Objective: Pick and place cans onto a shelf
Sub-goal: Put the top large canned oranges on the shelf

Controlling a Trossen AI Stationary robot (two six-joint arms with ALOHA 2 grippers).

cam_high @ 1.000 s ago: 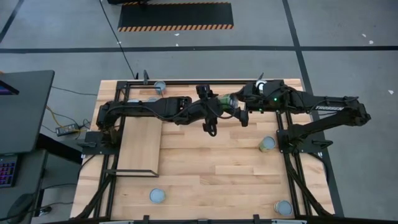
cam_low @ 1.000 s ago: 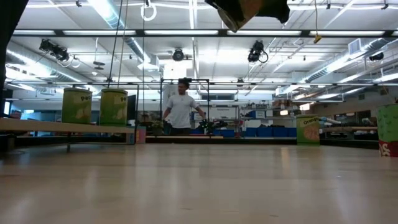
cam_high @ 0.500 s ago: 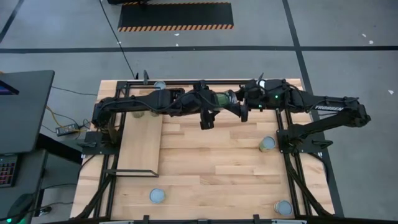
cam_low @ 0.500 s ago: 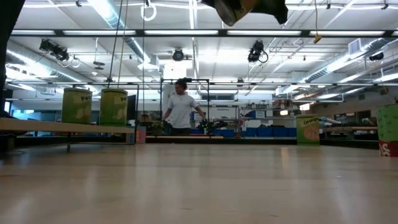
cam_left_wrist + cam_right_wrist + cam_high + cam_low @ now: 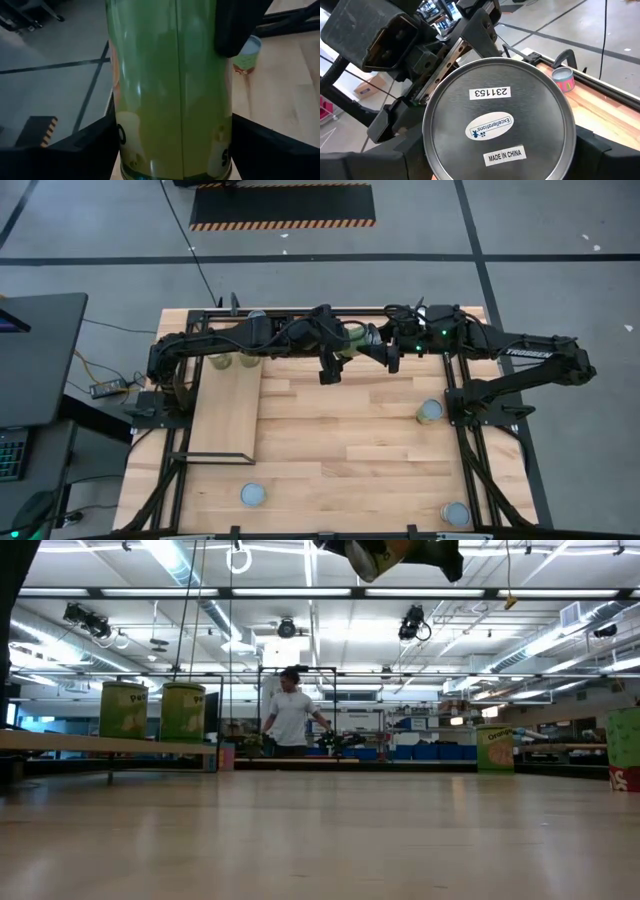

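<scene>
One olive-green can (image 5: 354, 337) is held in the air between both grippers, lying about level above the table's far middle. My left gripper (image 5: 335, 348) is shut on its side. My right gripper (image 5: 382, 350) is shut on its right end. The can's silver end (image 5: 497, 120) fills the right wrist view and its green side (image 5: 170, 85) fills the left wrist view. It also shows at the top of the low view (image 5: 385, 554). The shelf (image 5: 225, 420) lies at the left, with two cans (image 5: 222, 361) (image 5: 248, 361) standing on its far end. My left gripper pinches the can's green side wall (image 5: 125, 145) between its two fingers (image 5: 75, 155), which lie across the can and come slanting down from above. The can is clear of the table. My right gripper has the can's end with the stickers (image 5: 440, 165) between its two fingers (image 5: 405, 155). It comes level from the table's right, along the can. One finger lies on the can's side (image 5: 240, 25) in the left wrist view.
Loose cans stand at the table's far edge (image 5: 257, 317), at the right (image 5: 430, 411), at the near left (image 5: 254, 494) and at the near right (image 5: 456, 513). Black frame bars run along both table sides. A person stands in the room beyond (image 5: 291, 720).
Both grippers, with the can between them, have stayed about where they were. The left forearm has swung a little toward the table's far edge. The can has stayed lifted and about level.
</scene>
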